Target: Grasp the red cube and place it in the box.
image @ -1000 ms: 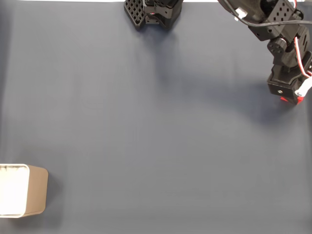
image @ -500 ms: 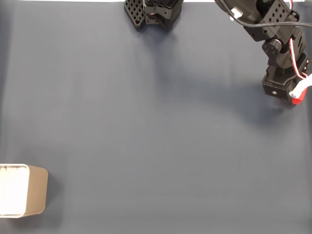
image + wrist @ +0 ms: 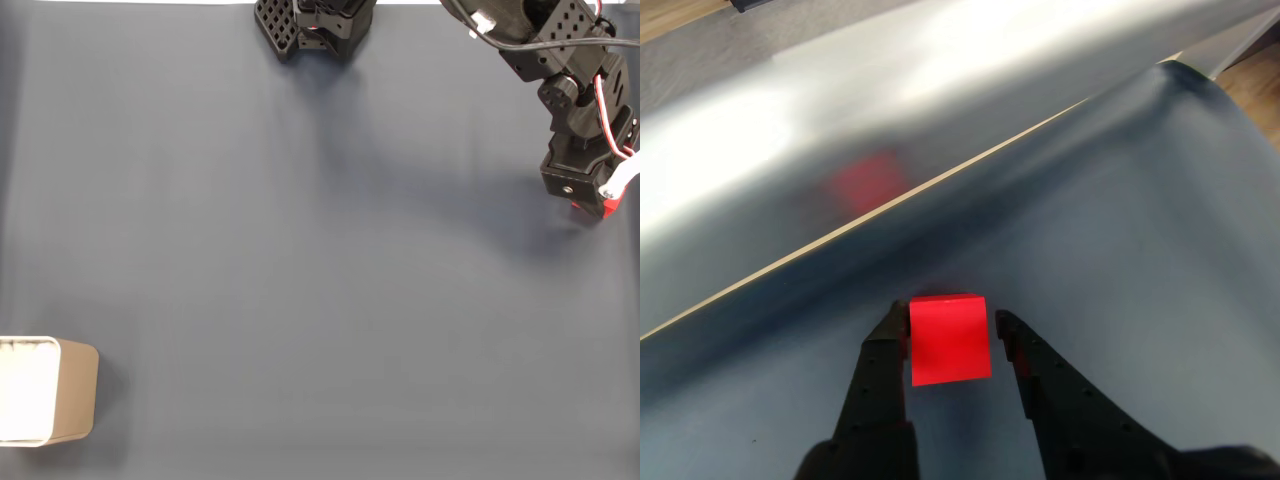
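Observation:
The red cube (image 3: 950, 338) rests on the dark blue mat between my two black fingers, which stand at its left and right sides. In the fixed view only a sliver of the red cube (image 3: 592, 211) peeks out below my gripper (image 3: 585, 200) at the far right. My gripper (image 3: 950, 325) is open around the cube, low over the mat. The tan box (image 3: 75, 390), white inside, stands at the lower left corner, far from the arm.
The arm's black base (image 3: 315, 25) sits at the top centre. In the wrist view the mat's edge (image 3: 940, 190) runs just beyond the cube, with a shiny panel (image 3: 870, 180) behind it that reflects a red blur. Open mat lies between arm and box.
The gripper shifted slightly left and up, then settled a little lower. Less red shows beneath it now than half a second ago. The box has not moved.

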